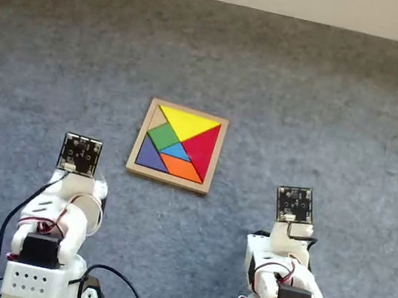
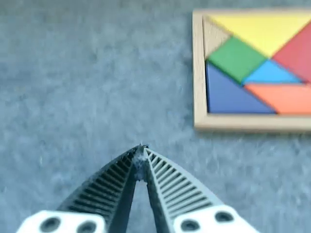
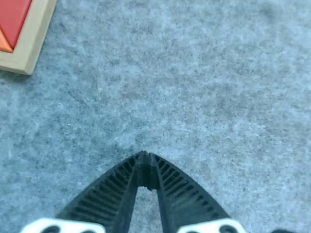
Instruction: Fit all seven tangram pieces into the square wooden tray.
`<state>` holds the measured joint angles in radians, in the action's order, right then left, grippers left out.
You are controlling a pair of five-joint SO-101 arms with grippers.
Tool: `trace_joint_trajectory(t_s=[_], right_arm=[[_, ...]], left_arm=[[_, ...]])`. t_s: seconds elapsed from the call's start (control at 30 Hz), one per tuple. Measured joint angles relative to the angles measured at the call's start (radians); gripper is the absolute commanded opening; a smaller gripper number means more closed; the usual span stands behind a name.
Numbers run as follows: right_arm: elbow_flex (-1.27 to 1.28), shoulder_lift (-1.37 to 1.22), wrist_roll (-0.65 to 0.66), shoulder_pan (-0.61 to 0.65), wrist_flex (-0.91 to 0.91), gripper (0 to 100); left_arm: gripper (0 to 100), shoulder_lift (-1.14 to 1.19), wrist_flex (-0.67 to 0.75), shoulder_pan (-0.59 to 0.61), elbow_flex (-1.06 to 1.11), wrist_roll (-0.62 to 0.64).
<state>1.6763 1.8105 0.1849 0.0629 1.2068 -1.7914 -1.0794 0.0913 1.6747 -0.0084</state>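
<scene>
left wrist view: the left gripper (image 2: 141, 154) has its two ribbed fingers (image 2: 112, 189) pressed together at the tips, with nothing between them, over grey carpet-like cloth (image 2: 73, 73). the right gripper (image 3: 145, 159) is the same, its tips meeting and holding nothing.

in the high view the square wooden tray (image 1: 168, 178) lies flat on the cloth. it is at about one o'clock from the left arm (image 1: 67, 207) and ten o'clock from the right arm (image 1: 282, 270), and apart from both.

inside the tray, by clock positions in that view:
- the yellow triangle (image 1: 186, 122) is at twelve.
- the red triangle (image 1: 203, 150) is at three.
- the orange parallelogram (image 1: 181, 167) is at six.
- the dark blue triangle (image 1: 150, 158) is at seven.
- the green square (image 1: 163, 137) is at nine.
- the light blue triangle (image 1: 177, 150) is in the middle.
- a wood-coloured triangle (image 1: 158, 118) fills the eleven o'clock corner; i cannot tell whether it is a piece or bare floor.
</scene>
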Motion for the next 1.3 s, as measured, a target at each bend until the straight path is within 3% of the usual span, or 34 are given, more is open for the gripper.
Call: trace_joint_trajectory(t_s=[0.27, 1.3], right_arm=[[0.000, 0.000, 0.000, 0.000, 0.000, 1.6], [0.000, 0.000, 0.000, 0.000, 0.000, 1.6]], left_arm=[[1, 0.000, -0.236, -0.002, 0.000, 0.000], [1, 0.000, -0.245, -0.002, 0.000, 0.000]])
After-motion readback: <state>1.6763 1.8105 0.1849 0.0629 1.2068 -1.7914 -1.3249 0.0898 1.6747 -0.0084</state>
